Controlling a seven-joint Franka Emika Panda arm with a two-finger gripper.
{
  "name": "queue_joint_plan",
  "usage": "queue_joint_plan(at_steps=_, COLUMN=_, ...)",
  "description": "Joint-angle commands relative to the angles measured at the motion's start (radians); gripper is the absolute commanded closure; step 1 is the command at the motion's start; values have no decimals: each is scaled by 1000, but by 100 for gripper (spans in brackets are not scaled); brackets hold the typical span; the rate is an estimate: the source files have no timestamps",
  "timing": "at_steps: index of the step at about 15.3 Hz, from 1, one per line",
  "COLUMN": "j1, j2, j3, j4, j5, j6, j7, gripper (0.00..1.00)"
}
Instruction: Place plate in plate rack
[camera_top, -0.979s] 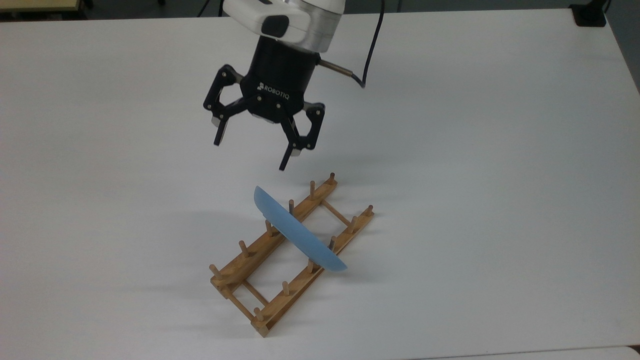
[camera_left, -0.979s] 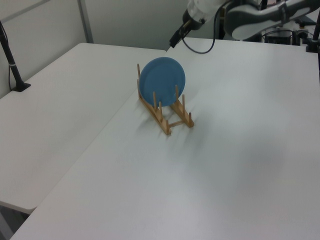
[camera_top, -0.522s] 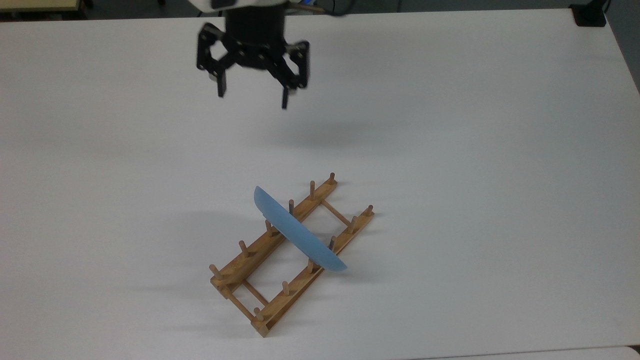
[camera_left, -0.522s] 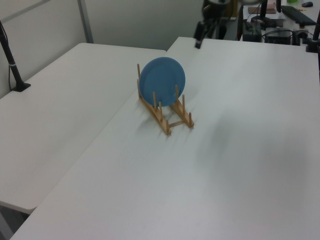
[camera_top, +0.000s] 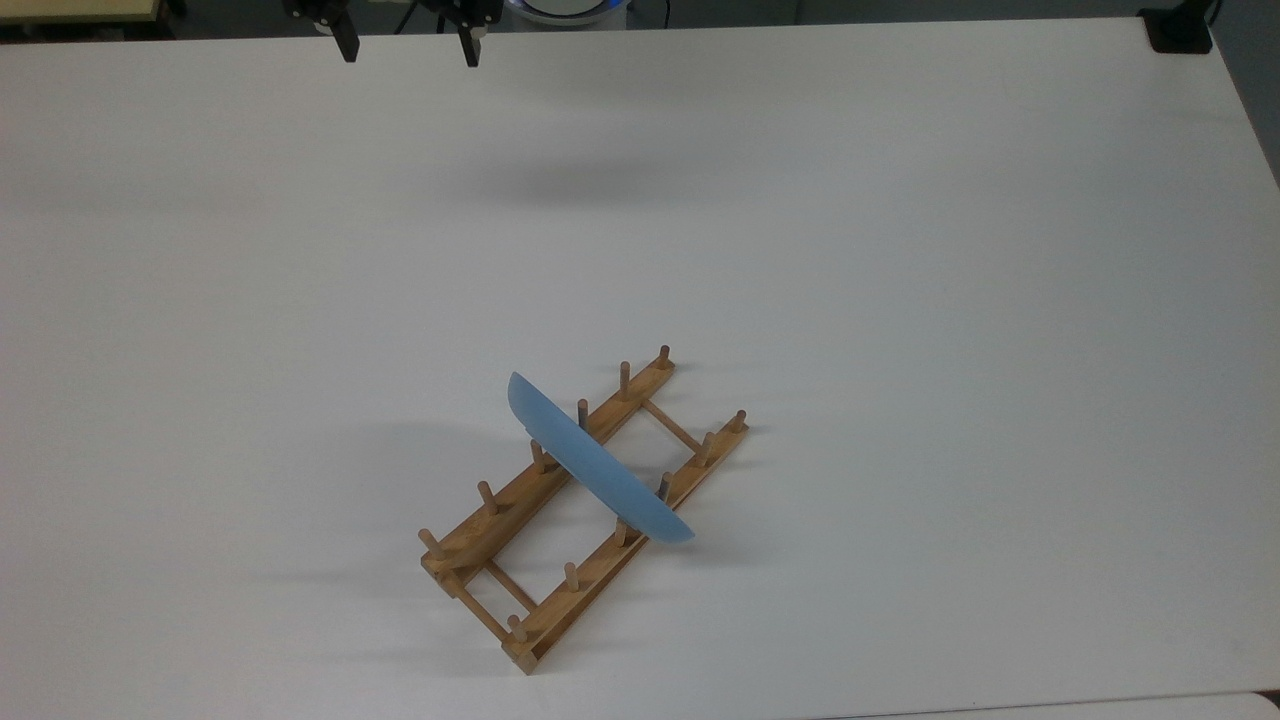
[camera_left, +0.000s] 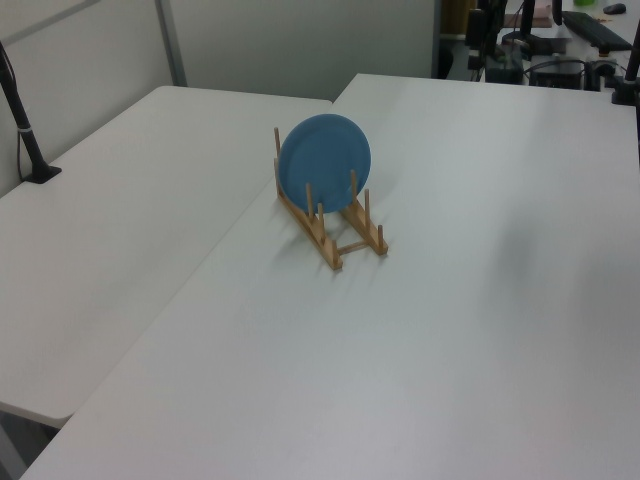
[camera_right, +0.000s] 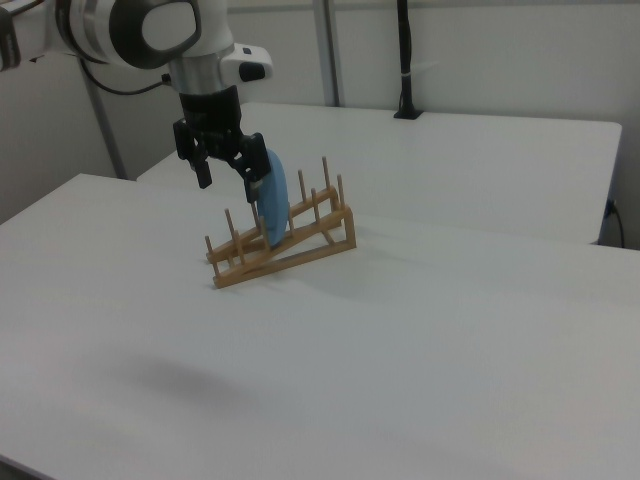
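Note:
The light-blue plate (camera_top: 590, 465) stands on edge in the wooden plate rack (camera_top: 497, 516), slotted between pegs near the rack's middle and leaning slightly. In the left view the plate (camera_left: 325, 160) faces the camera, upright in the rack (camera_left: 338, 245). My gripper (camera_top: 407, 48) is far from them at the top view's upper edge, fingers open and empty. In the right view the gripper (camera_right: 228, 182) hangs open above the table, overlapping the plate (camera_right: 276, 205) and rack (camera_right: 300, 250) in the picture, with nothing held.
A white table (camera_top: 900, 300) surrounds the rack. A black stand base (camera_top: 1180, 30) sits at the top view's far right corner. A black post (camera_left: 25, 130) stands on the neighbouring table; a seam (camera_left: 250, 215) runs between the tables.
The open gripper has risen and drawn away from the rack toward the top view's upper edge. The plate and rack have not moved.

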Motion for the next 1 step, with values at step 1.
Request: queue_joint_plan(at_steps=1, j1=7, j2=-18, j3=-5, j4=-28, j5=9, j6=-11, j7=-19, gripper=0)
